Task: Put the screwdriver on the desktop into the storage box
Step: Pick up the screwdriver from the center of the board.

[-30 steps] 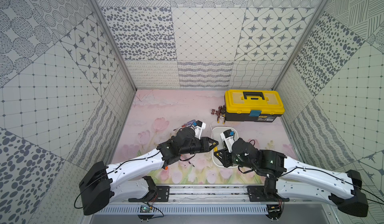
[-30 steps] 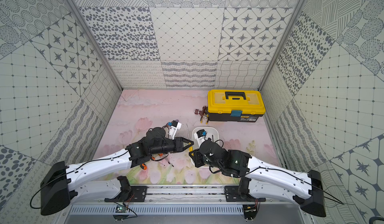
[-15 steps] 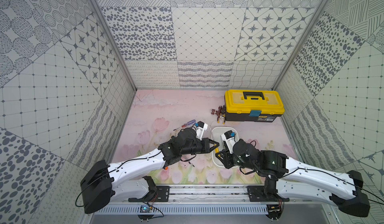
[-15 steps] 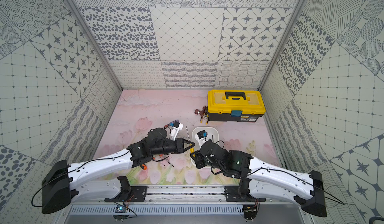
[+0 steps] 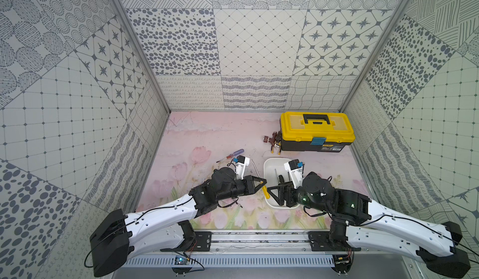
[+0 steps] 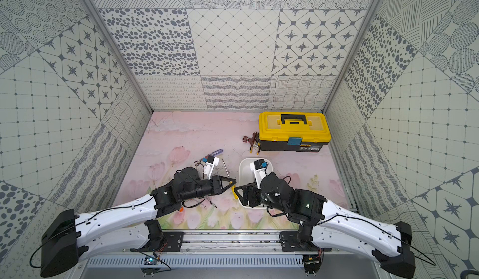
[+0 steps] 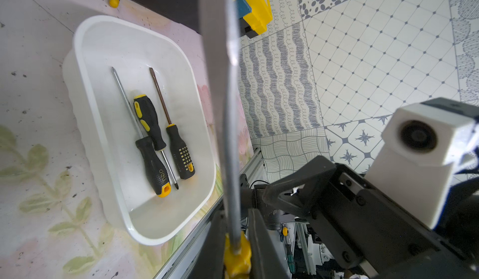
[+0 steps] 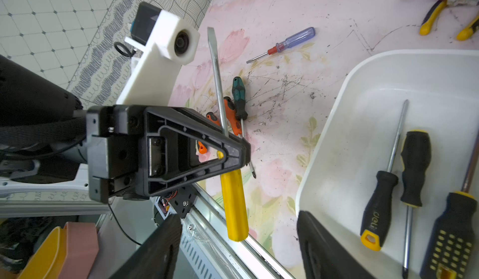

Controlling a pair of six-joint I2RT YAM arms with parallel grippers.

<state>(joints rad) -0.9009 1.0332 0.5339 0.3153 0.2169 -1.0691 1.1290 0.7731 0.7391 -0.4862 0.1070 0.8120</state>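
yellow-handled screwdriver (image 8: 233, 207) is gripped tight by left claw (image 8: 233, 150) | right claw (image 8: 238, 215) is held wide open | three black screwdrivers (image 7: 153, 166) are laid in white storage box (image 8: 337, 114)

One storage box (image 7: 77, 47), one toolbox (image 5: 316, 127), three boxed screwdrivers (image 7: 153, 166), one held screwdriver (image 8: 233, 202), at least three loose screwdrivers (image 8: 239, 101).

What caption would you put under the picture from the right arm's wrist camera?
Left gripper clamps a yellow-handled screwdriver beside the white storage box, which holds three screwdrivers.
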